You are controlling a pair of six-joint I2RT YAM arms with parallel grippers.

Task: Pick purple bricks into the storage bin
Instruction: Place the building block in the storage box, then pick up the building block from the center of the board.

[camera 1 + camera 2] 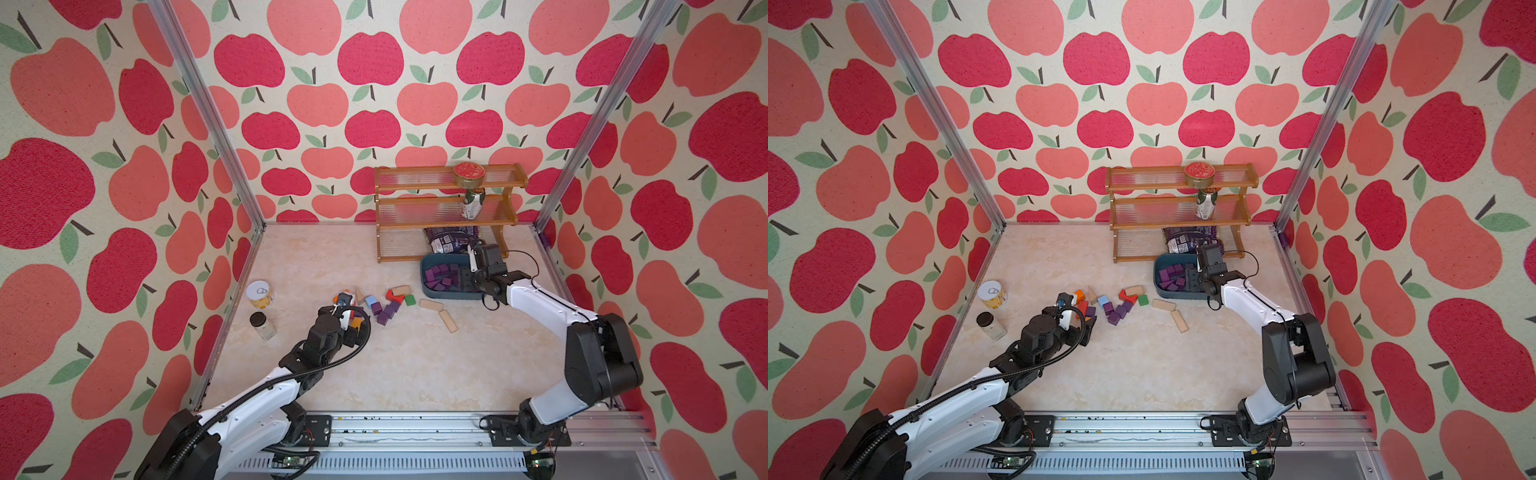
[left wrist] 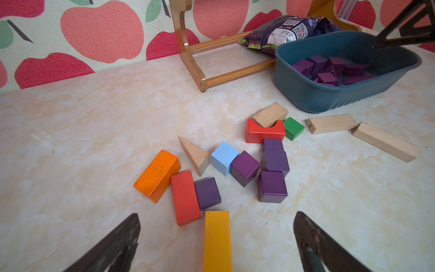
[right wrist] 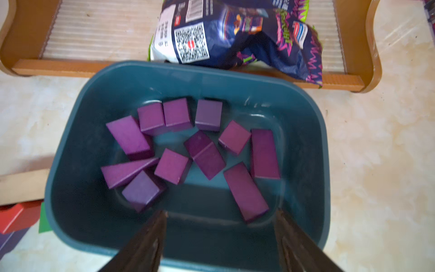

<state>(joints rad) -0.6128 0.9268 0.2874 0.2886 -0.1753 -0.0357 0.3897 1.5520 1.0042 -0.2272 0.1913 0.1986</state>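
While the right claw (image 3: 220, 212) gaped over the storage bin (image 3: 75, 150), the spread left claw (image 2: 217, 214) risked grabbing the yellow block (image 2: 217, 240), seemingly nine o'clock of the purple bricks (image 2: 244, 168).

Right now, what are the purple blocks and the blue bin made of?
Purple blocks: probably painted wood; matte, crisp-edged, shaped like the bare tan blocks nearby. Bin: looks like moulded plastic; smooth, faintly shiny, rounded corners, ribbed outside.

Apple-print walls (image 1: 374, 62) on aluminium posts (image 1: 212, 116) mark a lab booth.
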